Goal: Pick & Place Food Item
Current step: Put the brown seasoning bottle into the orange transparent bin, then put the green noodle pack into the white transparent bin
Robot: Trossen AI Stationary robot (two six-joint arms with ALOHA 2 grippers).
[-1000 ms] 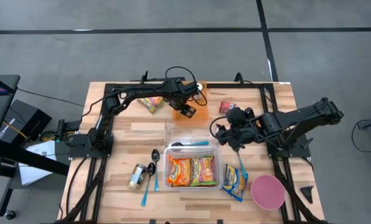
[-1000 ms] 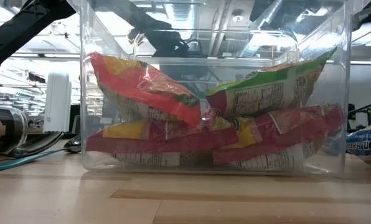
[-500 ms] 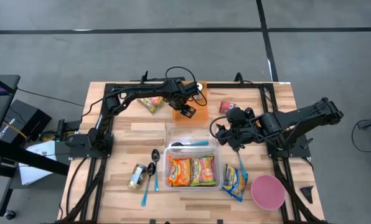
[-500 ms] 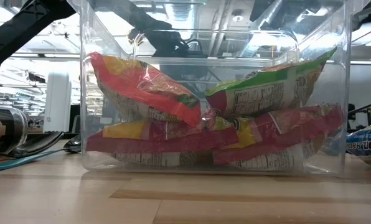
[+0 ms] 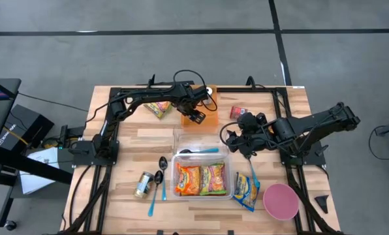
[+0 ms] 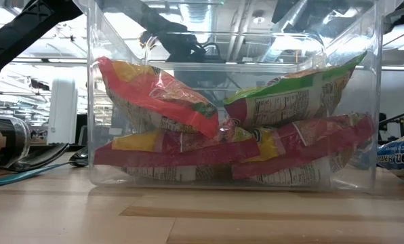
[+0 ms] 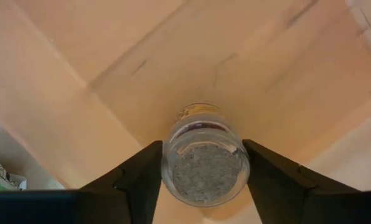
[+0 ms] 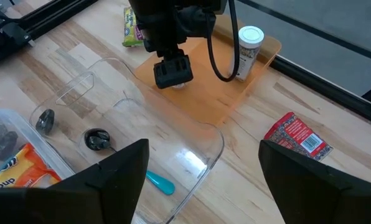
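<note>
Grey floor surrounds the wooden surface [image 5: 129,140] in the high view. The left gripper [image 5: 196,117] hangs over an orange tray [image 5: 207,119] at the far middle, hiding whatever is under it. The right gripper [image 5: 230,138] waits right of centre, above the far end of a clear bin [image 5: 228,175] that holds noodle packets [image 5: 201,179]. Also on the surface are a pink bowl [image 5: 280,200] at the near right, a lying can [image 5: 142,184] and spoons near the left, a blue packet [image 5: 246,189] and a red packet [image 5: 238,112].

From table height, the low view looks through the clear bin at the stacked noodle packets; the tray and both grippers are hidden behind it, with only dark arm segments crossing above.

Only the left wrist view shows the task's thing: a small glass jar [image 7: 204,163] of grey granules stands on the orange tray between the gripper's fingers [image 7: 136,177]. The fingers sit just beside its rim; whether they press it is hard to tell.

From the right wrist view, the right gripper's fingers [image 8: 111,180] stand wide apart and empty. Beyond them the left gripper covers the jar, and a white-capped spice bottle [image 8: 248,51] stands upright at the tray's far corner.
</note>
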